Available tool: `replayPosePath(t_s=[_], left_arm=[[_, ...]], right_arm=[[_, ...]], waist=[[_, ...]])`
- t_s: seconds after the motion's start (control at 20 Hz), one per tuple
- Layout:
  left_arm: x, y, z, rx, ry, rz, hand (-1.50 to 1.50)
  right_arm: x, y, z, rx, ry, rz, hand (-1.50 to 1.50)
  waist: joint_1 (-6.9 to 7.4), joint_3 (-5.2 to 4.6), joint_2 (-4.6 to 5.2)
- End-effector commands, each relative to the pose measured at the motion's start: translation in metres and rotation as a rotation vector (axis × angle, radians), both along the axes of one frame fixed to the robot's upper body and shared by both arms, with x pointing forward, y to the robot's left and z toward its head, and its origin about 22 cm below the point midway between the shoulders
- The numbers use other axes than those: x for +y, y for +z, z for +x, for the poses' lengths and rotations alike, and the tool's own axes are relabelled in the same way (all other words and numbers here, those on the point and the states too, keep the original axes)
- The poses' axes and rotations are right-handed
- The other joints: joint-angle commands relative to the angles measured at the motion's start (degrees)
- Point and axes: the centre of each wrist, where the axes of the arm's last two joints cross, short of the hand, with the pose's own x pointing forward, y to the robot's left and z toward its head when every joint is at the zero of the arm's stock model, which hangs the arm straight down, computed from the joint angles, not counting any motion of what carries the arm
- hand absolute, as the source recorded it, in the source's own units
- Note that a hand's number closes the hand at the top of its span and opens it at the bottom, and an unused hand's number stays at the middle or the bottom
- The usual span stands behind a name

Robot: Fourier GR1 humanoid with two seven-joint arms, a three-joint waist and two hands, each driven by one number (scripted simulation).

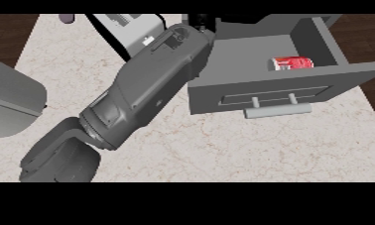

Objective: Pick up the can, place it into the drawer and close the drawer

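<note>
The red can [293, 63] lies on its side inside the open grey drawer [249, 55], near its right wall; its white label is unreadable. The drawer front carries a bar handle [277, 110]. A grey forearm [147, 87] reaches toward the drawer's back left corner, its black hand [199, 21] mostly hidden, so its fingers cannot be made out.

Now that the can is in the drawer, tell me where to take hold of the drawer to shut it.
Take the grey bar handle on the drawer front, coming from the near side. It stands off the panel on two posts, leaving room for fingers behind it, and the can lies well inside, clear of it.
</note>
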Motion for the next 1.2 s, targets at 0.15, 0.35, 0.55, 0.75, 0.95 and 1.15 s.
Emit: replayPosePath(t_s=[0.15, 0.35, 0.55, 0.75, 0.95, 1.15], left_arm=[[0.0, -0.015, -0.004, 0.0, 0.031, 0.002, -1.5], [-0.003, -0.002, -0.002, -0.021, 0.047, -0.02, -1.5], [0.001, -0.005, -0.001, -0.028, 0.005, -0.065, -1.5], [0.005, -0.017, -0.002, -0.08, 0.008, -0.074, -1.5], [-0.009, 0.017, -0.002, -0.093, 0.004, -0.08, -1.5], [-0.012, 0.006, -0.011, -0.113, -0.011, -0.095, -1.5]], right_arm=[[-0.01, 0.013, 0.008, -0.012, 0.001, -0.007, -1.5], [-0.003, 0.005, 0.005, -0.044, 0.009, -0.053, -1.5], [0.005, 0.037, -0.003, -0.129, -0.02, -0.33, -1.5], [0.012, 0.04, 0.014, -0.197, 0.04, -0.37, -1.5], [0.022, 0.046, 0.026, -0.247, 0.038, -0.468, -1.5], [0.041, 0.046, 0.042, -0.229, 0.035, -0.581, -1.5]], waist=[[-0.21, -0.03, 0.05], [-0.56, 0.03, 0.1], [0.18, -0.07, 0.18], [1.07, -0.06, 0.26], [2.08, -0.04, -0.02], [3.72, -0.07, -0.37]])
